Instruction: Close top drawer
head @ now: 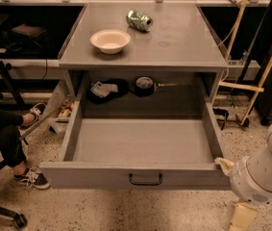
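The top drawer is pulled fully out of the grey cabinet. It is wide, shallow and empty but for a dark bag and a tape roll at the back, with a small black loop handle at the centre of its front panel. My arm comes in at the lower right, beside the drawer's right front corner. My gripper hangs at the bottom edge of the view, below and right of the front panel, apart from the handle.
On the cabinet top sit a beige bowl and a crushed green can. A dark bag and a tape roll lie in the back of the drawer. A seated person's legs are at the left. Wooden poles stand right.
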Motion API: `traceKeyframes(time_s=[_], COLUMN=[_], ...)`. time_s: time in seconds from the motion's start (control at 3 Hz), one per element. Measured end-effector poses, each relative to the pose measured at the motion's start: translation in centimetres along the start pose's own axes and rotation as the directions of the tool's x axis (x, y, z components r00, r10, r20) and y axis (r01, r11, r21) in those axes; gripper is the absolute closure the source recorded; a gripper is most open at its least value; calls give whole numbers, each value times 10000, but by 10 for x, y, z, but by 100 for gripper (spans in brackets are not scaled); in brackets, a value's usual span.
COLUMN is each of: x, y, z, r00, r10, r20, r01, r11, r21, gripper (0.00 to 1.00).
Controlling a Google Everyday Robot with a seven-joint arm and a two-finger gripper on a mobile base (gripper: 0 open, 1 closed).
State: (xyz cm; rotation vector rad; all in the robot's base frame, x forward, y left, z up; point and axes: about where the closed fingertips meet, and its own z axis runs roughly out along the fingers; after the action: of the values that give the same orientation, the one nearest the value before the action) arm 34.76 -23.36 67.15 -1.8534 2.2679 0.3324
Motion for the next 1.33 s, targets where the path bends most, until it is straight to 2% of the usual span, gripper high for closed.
traceKeyframes(time_s=[0.33,0.67,1.0,1.33], x=[-9,-29,-20,-15], y=[3,22,41,45], z=[-13,-64,-104,-73], r00=[9995,9979,9998,9996], r10=[-244,-414,78,-268], r20=[211,490,203,-124], r01=[235,332,-118,282], r11=[9989,9868,9786,9897], r21=[406,1585,2055,1403], gripper=[0,0,0,0])
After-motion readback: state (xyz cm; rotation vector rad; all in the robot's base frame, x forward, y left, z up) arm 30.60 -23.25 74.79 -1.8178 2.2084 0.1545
